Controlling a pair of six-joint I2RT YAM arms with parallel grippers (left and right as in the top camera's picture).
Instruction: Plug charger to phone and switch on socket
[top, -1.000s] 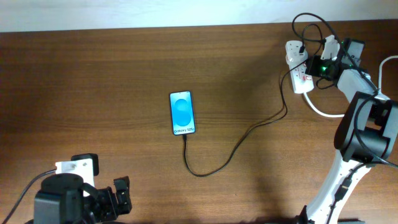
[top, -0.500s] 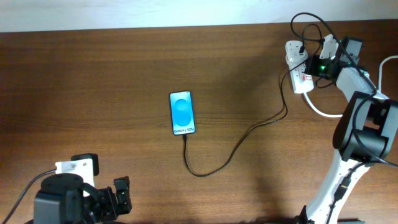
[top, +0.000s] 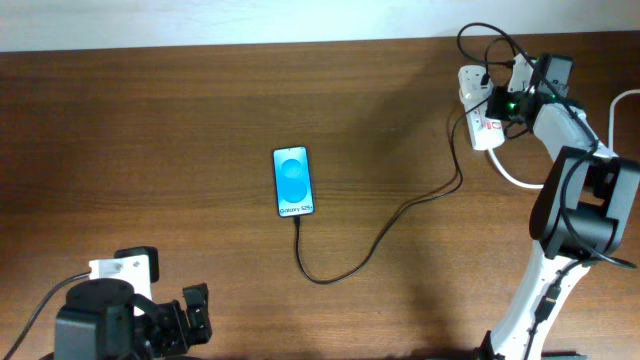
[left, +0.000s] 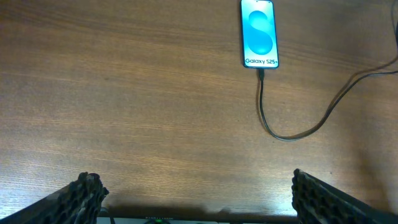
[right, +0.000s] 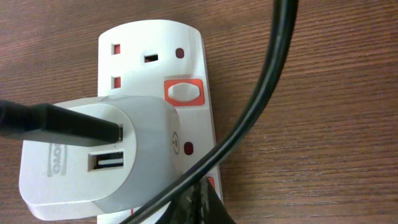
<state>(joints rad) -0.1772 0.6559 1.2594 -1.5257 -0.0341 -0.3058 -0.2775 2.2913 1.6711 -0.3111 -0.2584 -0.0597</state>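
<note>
socket (right: 149, 37): red-rimmed switch (right: 184, 92) just ahead of right gripper (top: 508, 103); strip lengthwise along its reach
right jaws: shut
left gripper (left: 198, 198): splayed, well apart

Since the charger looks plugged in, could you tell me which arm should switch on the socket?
Right: the right gripper hovers at the socket; the left gripper sits far away.

The left arm is folded at the near-left corner, left hand (top: 197, 312) high, 2 fingers (left: 87, 190) spread wide. The right arm stretches far forward, right hand (top: 500, 102) pointing left, its fingers closed.
</note>
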